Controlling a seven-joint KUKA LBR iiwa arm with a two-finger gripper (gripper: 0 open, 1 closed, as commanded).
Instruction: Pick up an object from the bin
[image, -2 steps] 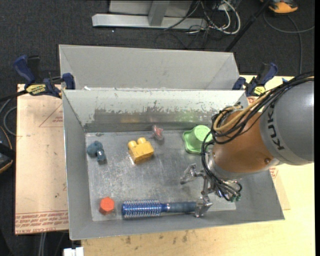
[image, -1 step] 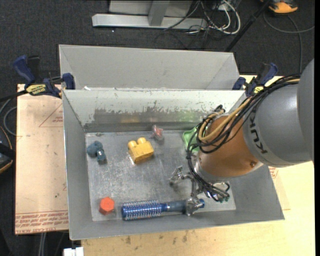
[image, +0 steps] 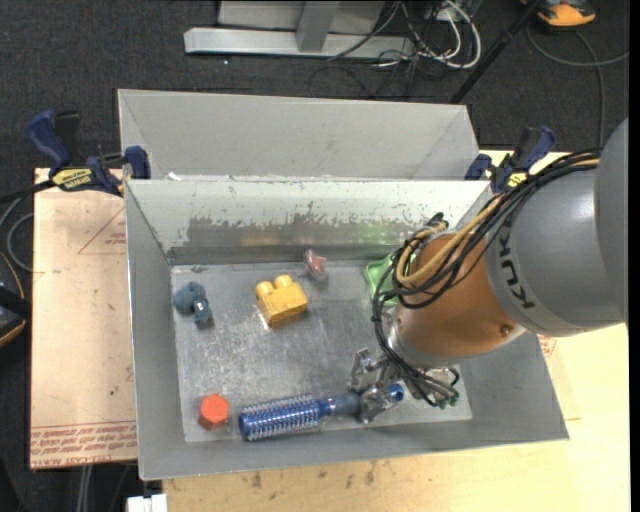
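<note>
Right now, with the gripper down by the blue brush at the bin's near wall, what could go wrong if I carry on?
1. The gripper sits at one end of the long blue ribbed brush; lifted from there, the brush may tip and slip out.
2. The brush lies along the near wall, which the gripper could scrape.
3. The orange disc lies close by the brush's other end and may get knocked.

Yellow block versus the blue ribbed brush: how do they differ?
Shape: the yellow block is short and chunky with studs on top; the blue brush is long, thin and ribbed. Place: the block sits alone mid-bin, while the brush lies along the near wall. Nearness: the brush's handle end reaches the gripper; the block lies well clear of it. Both rest on the bin floor.
</note>
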